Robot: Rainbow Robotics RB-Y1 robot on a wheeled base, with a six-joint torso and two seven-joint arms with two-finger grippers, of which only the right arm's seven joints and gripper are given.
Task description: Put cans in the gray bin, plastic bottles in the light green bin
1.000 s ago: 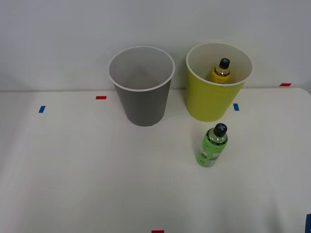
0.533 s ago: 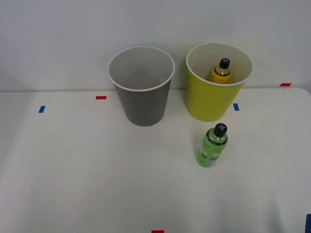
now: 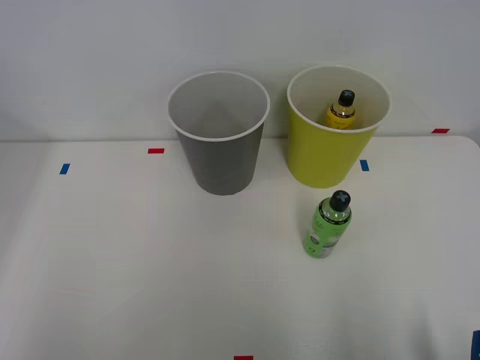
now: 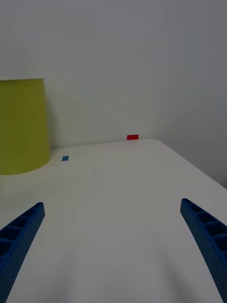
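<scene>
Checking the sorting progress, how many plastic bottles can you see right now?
2. The yellow bottle stands inside the light green bin; the green bottle stands on the table in front of that bin. The bin walls could hide more.

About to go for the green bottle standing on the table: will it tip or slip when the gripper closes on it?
The green bottle stands upright, tall and narrow, so a sideways nudge would probably tip it, and being round it may then roll. Its glossy plastic looks somewhat slippery. The right gripper is open, empty.
</scene>
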